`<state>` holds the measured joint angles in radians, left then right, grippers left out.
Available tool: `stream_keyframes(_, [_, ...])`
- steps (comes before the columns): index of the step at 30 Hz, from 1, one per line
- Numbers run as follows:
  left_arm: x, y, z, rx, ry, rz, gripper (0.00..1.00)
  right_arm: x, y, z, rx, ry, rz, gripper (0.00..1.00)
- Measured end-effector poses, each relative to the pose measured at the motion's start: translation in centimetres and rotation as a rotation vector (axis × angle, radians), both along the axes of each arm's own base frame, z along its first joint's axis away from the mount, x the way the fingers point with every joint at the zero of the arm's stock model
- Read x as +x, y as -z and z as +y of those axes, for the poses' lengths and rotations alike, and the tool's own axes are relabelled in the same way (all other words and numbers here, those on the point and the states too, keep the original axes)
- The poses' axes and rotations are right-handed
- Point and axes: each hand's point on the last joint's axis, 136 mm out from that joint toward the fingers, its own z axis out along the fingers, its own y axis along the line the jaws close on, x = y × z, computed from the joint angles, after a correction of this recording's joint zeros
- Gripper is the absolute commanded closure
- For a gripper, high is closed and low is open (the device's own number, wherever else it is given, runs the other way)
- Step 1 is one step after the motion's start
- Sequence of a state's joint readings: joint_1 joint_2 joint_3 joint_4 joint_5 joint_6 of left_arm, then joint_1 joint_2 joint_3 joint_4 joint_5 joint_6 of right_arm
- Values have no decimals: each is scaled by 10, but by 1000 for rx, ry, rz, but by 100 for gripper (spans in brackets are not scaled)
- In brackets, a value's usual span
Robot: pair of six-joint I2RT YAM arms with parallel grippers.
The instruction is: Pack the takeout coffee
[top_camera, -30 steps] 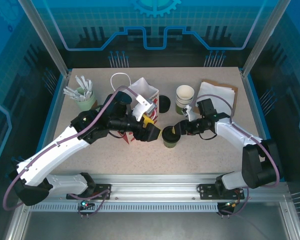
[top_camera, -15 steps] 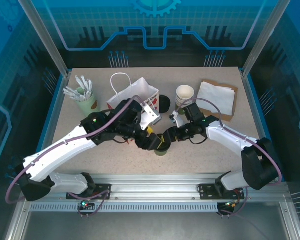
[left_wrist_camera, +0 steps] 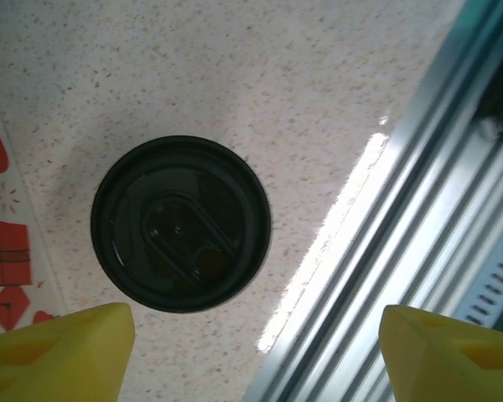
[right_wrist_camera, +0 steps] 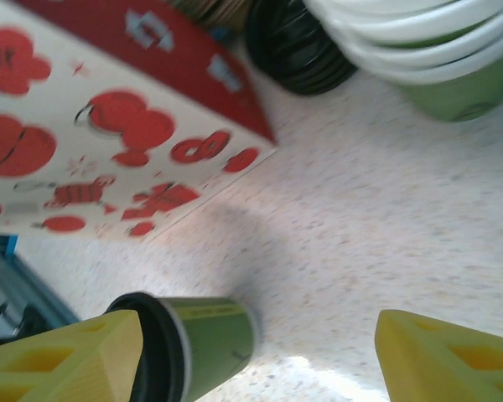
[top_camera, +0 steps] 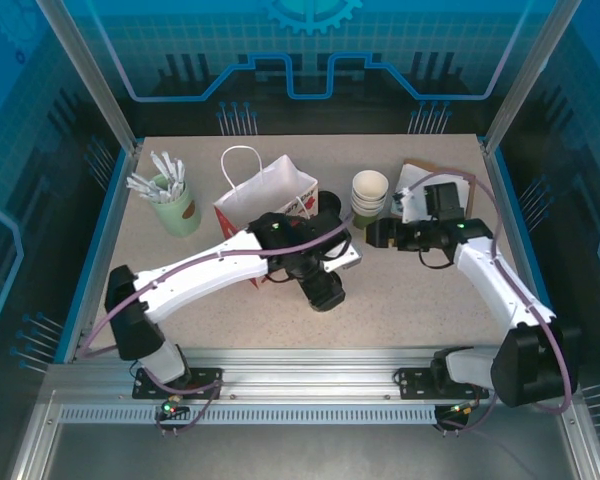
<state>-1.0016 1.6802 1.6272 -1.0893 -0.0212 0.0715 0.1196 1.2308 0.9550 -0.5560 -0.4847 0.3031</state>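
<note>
My left gripper [left_wrist_camera: 256,356] points straight down at the table [top_camera: 410,300]. In its wrist view the two yellow fingertips [left_wrist_camera: 59,352] stand wide apart, with nothing between them. Just ahead of the tips I see the round black lid [left_wrist_camera: 180,224] of the coffee cup [right_wrist_camera: 214,335]. The cup is upright on the speckled surface and nothing is touching it. The bag [left_wrist_camera: 8,268], white with red prints, lies close on one side of it. The metal rail [left_wrist_camera: 419,218] at the table's near edge runs along the other side.

My right gripper [right_wrist_camera: 256,356] is also spread wide and holds nothing. It hangs well apart from the cup. Its wrist view looks across the table at the cup's green wall and black rim, beyond the gap between the fingers.

From overhead, the left arm reaches across to the front middle of the table. The right gripper sits further back, just beside the cup stack [top_camera: 370,192]. A lid stack [top_camera: 328,205] stands between that and the bag. A cup of sticks [top_camera: 175,205] stands at the far left, and napkins [top_camera: 450,185] lie at the far right.
</note>
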Motion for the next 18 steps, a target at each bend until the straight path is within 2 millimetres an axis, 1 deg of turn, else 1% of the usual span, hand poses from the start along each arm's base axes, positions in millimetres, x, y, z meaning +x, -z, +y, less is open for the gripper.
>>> stream_keyframes(3, [11,13,-1,77,3,-1,19,-2,-2,-19,-43,63,-26,23])
stream_keyframes(5, [17,22,-1,120,7,4,17,-6,-1,-24,-67,78,-33,22])
stream_keyframes(8, [24,34,3,172,2,23,16,-11,4,-29,-92,92,-28,22])
stream_keyframes(11, [28,42,6,212,7,42,15,-13,8,-32,-110,100,-19,22])
stream_keyframes(18, [29,50,6,252,18,68,13,-14,9,-35,-132,108,-22,21])
